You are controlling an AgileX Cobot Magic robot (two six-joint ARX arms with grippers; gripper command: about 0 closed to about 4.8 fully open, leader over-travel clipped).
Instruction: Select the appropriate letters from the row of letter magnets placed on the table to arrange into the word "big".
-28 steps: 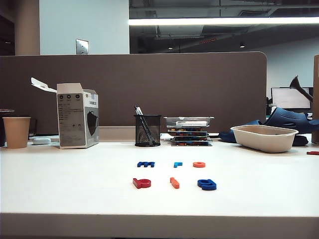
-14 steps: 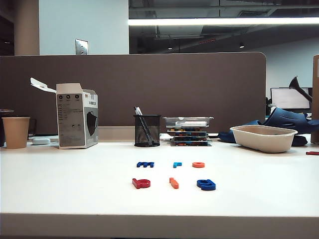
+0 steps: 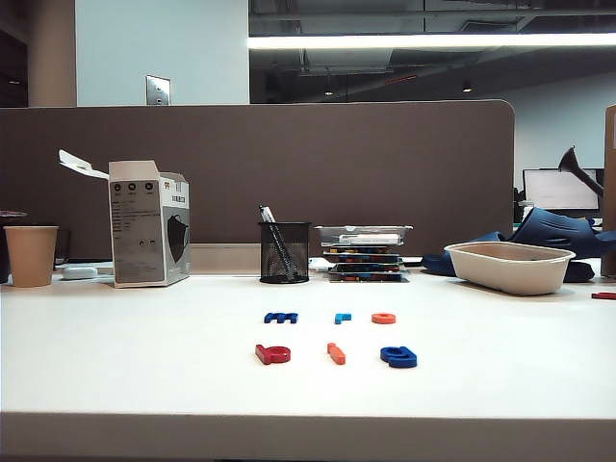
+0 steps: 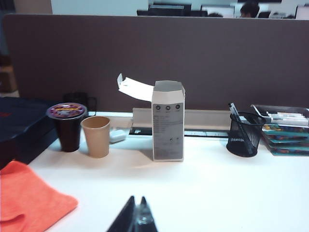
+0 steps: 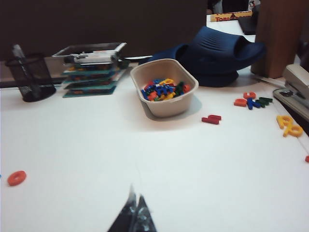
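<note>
The white table [image 3: 115, 356] looks unchanged: red b [image 3: 273, 354], orange i [image 3: 337, 353] and blue g [image 3: 398, 357] already spell "big", well ahead of both retracted pincers, left gripper [image 4: 136, 218] and right gripper [image 5: 135, 215], fingers together.

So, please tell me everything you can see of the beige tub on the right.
The tub is a beige oval bowl, looking like moulded paper pulp, with a rolled rim. It stands upright on the table, right of the stacked trays and in front of a dark blue shoe. It holds a heap of mixed coloured letters. No gripper touches it.
</note>
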